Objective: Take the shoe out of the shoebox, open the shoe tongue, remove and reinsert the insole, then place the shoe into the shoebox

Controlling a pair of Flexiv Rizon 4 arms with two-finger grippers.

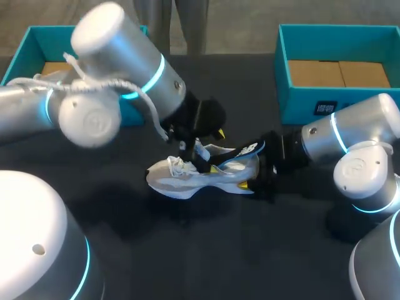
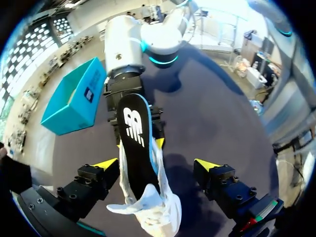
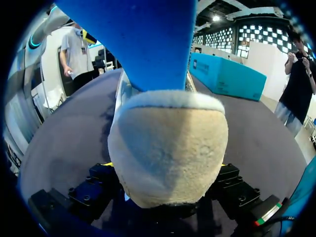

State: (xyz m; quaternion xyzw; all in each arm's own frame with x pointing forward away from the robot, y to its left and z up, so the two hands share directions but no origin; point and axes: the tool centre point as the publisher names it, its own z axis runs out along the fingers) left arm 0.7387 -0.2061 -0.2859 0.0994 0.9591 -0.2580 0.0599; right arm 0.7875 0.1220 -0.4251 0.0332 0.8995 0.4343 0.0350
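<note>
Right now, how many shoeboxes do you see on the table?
2. The left shoebox is at the far left corner, partly hidden behind my left arm. The right shoebox is at the far right, open and mostly in view.

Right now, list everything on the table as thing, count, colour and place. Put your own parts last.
white lace-up sports shoe: one, white and grey, on the table's middle.
black foam insole with a blue underside: one, partly out of the shoe, its free end raised over the heel.
open teal cardboard shoeboxes: two, teal with brown cardboard inside, at the far left and far right of the table, the left one partly behind my left arm.
black table: one, under everything.
left claw: one, black with yellow tips, open, above the shoe.
right claw: one, black with yellow tips, shut on the shoe's heel.
</note>
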